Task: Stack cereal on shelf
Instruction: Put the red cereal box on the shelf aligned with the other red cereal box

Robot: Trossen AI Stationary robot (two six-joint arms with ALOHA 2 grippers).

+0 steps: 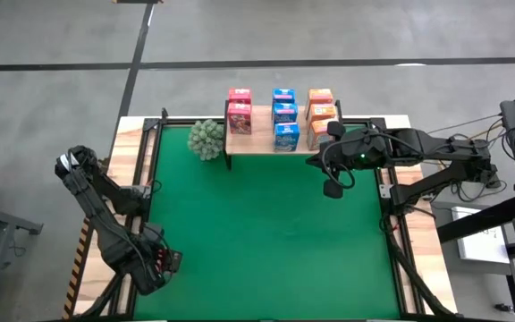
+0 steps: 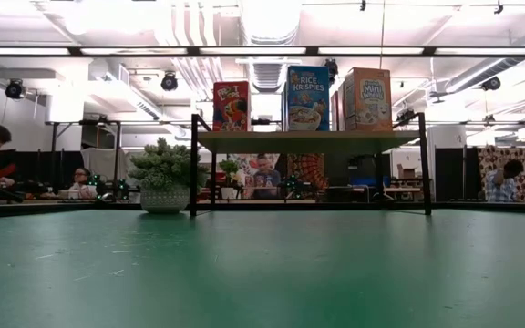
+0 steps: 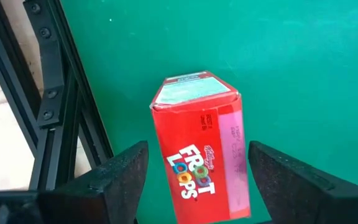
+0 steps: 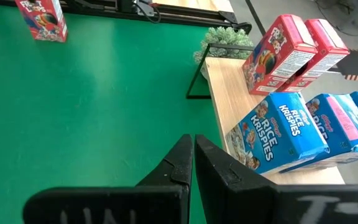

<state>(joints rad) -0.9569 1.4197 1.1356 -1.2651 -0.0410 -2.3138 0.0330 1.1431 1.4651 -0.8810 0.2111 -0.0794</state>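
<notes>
A red Froot Loops box (image 3: 201, 149) stands upright on the green mat near its near left corner, also seen from afar as the red box (image 4: 41, 18). My left gripper (image 3: 197, 152) (image 1: 168, 261) hovers over it, open, one finger on either side, touching nothing that I can see. The wooden shelf (image 1: 257, 143) (image 2: 308, 141) carries two red boxes (image 1: 239, 112), three blue boxes (image 1: 284, 118) and three orange boxes (image 1: 321, 112), standing on their bases in rows. My right gripper (image 4: 193, 146) (image 1: 333, 186) is shut and empty over the mat, in front of the shelf's right end.
A green spiky plant ball (image 1: 206, 139) (image 2: 164, 173) in a white pot sits at the shelf's left end. Black frame rails (image 3: 55, 93) run along the mat's left edge beside the red box. People sit in the room behind the table.
</notes>
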